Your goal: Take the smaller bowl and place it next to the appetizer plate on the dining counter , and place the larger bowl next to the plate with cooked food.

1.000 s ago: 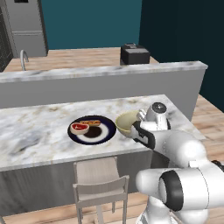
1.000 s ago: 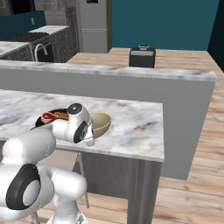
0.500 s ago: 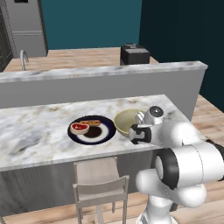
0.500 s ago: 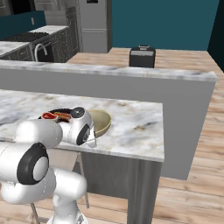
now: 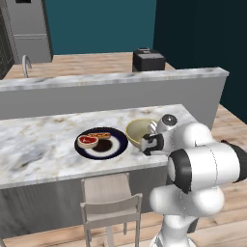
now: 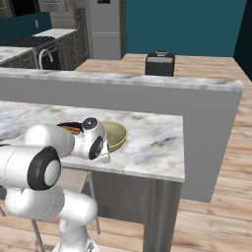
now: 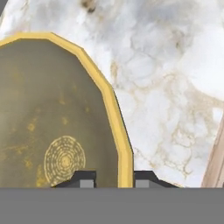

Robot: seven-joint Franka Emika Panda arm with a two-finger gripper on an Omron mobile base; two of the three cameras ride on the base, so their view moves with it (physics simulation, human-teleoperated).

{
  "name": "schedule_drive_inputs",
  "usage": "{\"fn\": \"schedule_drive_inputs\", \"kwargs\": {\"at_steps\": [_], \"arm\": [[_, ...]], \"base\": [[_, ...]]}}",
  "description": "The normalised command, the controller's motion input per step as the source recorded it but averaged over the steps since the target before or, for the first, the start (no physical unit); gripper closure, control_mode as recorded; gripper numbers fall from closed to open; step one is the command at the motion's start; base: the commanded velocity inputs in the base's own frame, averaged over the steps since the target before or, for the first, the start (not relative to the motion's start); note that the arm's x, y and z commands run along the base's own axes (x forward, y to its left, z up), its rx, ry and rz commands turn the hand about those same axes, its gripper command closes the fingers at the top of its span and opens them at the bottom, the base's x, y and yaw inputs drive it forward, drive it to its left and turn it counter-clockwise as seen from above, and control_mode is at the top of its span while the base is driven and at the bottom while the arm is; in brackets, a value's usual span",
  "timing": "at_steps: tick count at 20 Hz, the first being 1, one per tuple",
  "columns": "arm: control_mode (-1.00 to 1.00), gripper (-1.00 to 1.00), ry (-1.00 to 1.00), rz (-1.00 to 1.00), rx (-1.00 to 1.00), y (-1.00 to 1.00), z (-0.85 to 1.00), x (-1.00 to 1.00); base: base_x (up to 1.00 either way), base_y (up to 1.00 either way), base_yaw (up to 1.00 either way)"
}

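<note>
— Where are the fingers?

— From my hand view, the gripper [image 7: 114, 181] sits at the bottom middle of the frame, its two dark fingertips [image 7: 84, 179] slightly apart with the golden rim of the larger bowl [image 7: 52, 118] running down between them. One tip is inside the bowl, the other outside over the marble. I cannot tell whether they press the rim or merely straddle it.

— And the bowl itself?

— It fills the left half of that frame, its patterned bottom at lower left. In my left base view the larger bowl [image 5: 138, 132] rests on the dining counter [image 5: 38, 144], just right of centre, beside the plate with cooked food [image 5: 102, 142], their edges nearly touching. The gripper [image 5: 150, 144] is at the bowl's near right edge.

— From the other side?

— The larger bowl [image 6: 115, 135] shows at the frame's middle left, partly behind the wrist, with the plate with cooked food [image 6: 70, 128] peeking out to its left.
</note>
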Motion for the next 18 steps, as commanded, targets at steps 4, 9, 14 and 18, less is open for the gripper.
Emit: {"fn": "schedule_drive_inputs", "kwargs": {"at_steps": [4, 9, 14, 18], "arm": [[-1.0, -1.0, 0.0, -0.02, 0.0, -0.05, 0.34, -0.01], [-1.0, -1.0, 0.0, -0.06, -0.05, -0.11, 0.92, -0.1], [-1.0, -1.0, 0.0, 0.0, -0.06, -0.07, 0.92, -0.07], [-1.0, -1.0, 0.0, 0.0, -0.02, -0.13, 0.85, -0.24]], "base": [[0.0, 0.0, 0.0], [0.0, 0.0, 0.0], [0.0, 0.0, 0.0], [0.0, 0.0, 0.0]]}}
